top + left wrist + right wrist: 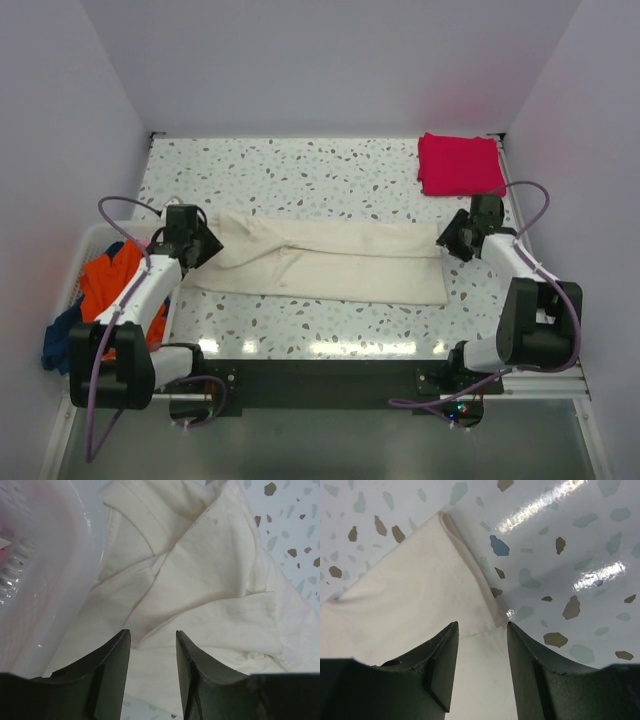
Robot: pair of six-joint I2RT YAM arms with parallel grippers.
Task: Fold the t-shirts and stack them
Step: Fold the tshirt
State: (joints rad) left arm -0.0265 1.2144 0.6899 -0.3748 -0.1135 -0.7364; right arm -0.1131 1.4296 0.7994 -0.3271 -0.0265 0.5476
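Folding cream off-white cloth t-shirt (330,262), laid as long strip across frame centre. We see left gripper (208,244) and right gripper (447,240) at strip ends, jaws partly open, holding nothing. Next move, we judge: grip ends, fold crosswise, stack on folded magenta-red t-shirt (458,163), upper right.

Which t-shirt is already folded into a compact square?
The magenta-red t-shirt in the far right corner. The cream t-shirt lies as a long strip mid-table; the orange t-shirt is heaped in the basket.
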